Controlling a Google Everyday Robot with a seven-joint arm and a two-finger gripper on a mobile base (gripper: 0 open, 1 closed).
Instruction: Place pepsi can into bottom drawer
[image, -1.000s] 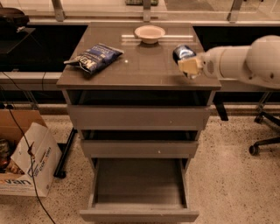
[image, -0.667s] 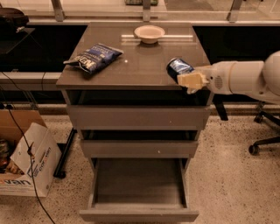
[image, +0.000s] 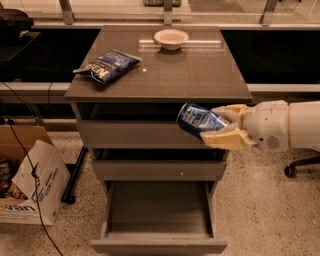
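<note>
pincer (image: 218, 126): at the end of a white arm from the picture's right edge, level with the top drawer front, just off the cabinet's right front corner; clamped on the pepsi can, one cream finger (image: 229, 111) above it and one below.
pepsi can (image: 196, 120): pinched in the pincer, sticking out to the picture's left past the fingertips; tilted, blue side with white markings facing forward; held in the air in front of the top drawer front, below the counter's edge.
bottom drawer (image: 159, 209): below the pincer and to the picture's left of it; pulled out, wide box interior facing up; well apart from the can.
middle drawer front (image: 159, 170): just below the pincer, between it and the bottom drawer.
counter (image: 170, 75): above the pincer and to its left; flat grey-brown top.
chip bag (image: 107, 66): up and far left of the pincer, lying flat near the counter's left edge.
bowl (image: 171, 37): well above the pincer, at the counter's back edge; pale, upright.
cardboard box (image: 27, 182): far left of the pincer and lower, on the speckled floor beside the cabinet.
chair caster (image: 291, 171): lower right of the pincer, on the floor under the arm.
</note>
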